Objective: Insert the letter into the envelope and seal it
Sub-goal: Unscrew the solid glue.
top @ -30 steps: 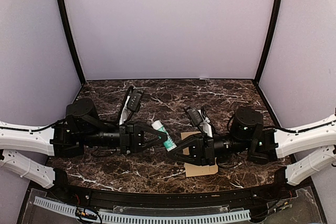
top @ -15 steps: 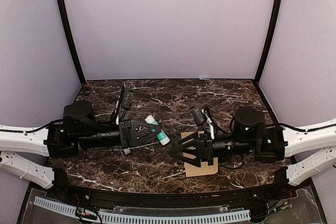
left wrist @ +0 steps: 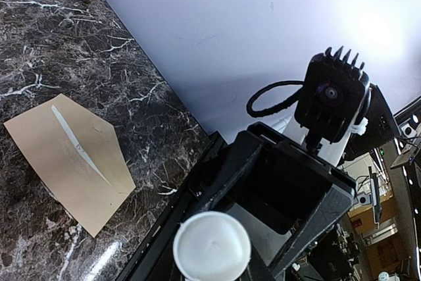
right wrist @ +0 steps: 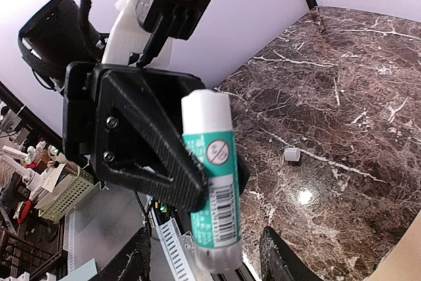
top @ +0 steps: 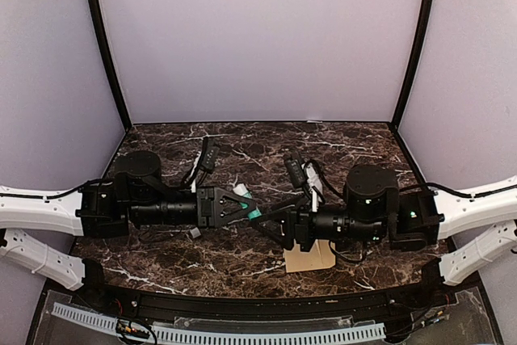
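Envelope first: the flat tan-brown kraft paper envelope [left wrist: 62, 166] lies flat on your dark, white-veined marble table [top: 234, 260], near the front edge and right of centre. From the overhead camera your right arm covers its far part, so only the near strip shows. The left wrist camera sees it whole, with nothing resting on it. A thin white line [left wrist: 79, 148] runs slantwise across its face. This may be the edge of the letter's paper or just a flap seam; it is too fine for me to tell. Your left gripper [top: 252, 206] reaches toward the middle of the table. Its fingers are clamped on a white glue stick with a teal printed label and barcode [right wrist: 212, 208], which it holds up in the air, well clear of the envelope. Your right gripper [top: 271, 226] points back at it from the other side. Its fingers [right wrist: 139, 261] are spread apart, and the stick's lower end sits between them with a gap showing on each side, so they grip nothing. A small white cap-like piece [right wrist: 291, 154] sits alone on the marble just to the near side of the left gripper.
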Available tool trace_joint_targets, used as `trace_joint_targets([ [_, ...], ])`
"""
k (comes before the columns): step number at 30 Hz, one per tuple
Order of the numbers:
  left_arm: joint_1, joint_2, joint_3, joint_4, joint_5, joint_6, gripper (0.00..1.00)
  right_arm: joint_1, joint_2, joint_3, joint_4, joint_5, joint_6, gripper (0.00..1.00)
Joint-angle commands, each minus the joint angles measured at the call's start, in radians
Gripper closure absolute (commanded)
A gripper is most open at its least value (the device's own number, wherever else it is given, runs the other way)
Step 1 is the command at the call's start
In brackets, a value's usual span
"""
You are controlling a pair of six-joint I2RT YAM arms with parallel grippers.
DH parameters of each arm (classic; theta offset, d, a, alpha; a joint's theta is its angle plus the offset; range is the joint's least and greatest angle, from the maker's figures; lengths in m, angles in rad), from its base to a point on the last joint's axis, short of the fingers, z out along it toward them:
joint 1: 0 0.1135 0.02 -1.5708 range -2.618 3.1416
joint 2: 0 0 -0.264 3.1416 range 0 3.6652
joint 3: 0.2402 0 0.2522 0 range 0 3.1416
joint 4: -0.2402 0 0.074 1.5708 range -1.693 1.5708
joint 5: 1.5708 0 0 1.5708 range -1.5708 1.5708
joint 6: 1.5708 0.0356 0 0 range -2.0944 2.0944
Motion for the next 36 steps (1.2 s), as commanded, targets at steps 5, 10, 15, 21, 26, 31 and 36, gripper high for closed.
trace_joint_targets([
  [5,0.010,0.032,0.041,0.029,0.087,0.001,1.00,0.006,0.048,0.020,0.031,0.034,-0.014,0.61],
  [10,0.010,0.029,0.043,0.028,0.090,0.007,1.00,0.006,0.059,0.023,0.055,-0.004,-0.030,0.74],
  [15,0.010,0.026,0.036,0.036,0.109,0.022,1.00,0.007,0.046,0.001,0.076,-0.014,-0.017,0.88],
  [21,0.010,0.029,0.014,0.094,0.170,0.047,0.93,0.001,-0.002,-0.074,0.221,-0.059,0.027,0.96],
  [26,0.010,0.025,-0.010,0.164,0.170,0.036,0.57,0.002,-0.005,-0.094,0.278,-0.051,0.021,0.97],
  [31,0.010,0.040,-0.004,0.187,0.173,0.042,0.48,0.008,0.002,-0.089,0.290,-0.032,0.017,0.99],
  [36,0.010,0.040,-0.027,0.234,0.130,0.026,0.61,0.009,-0.002,-0.096,0.300,-0.027,0.022,0.99],
])
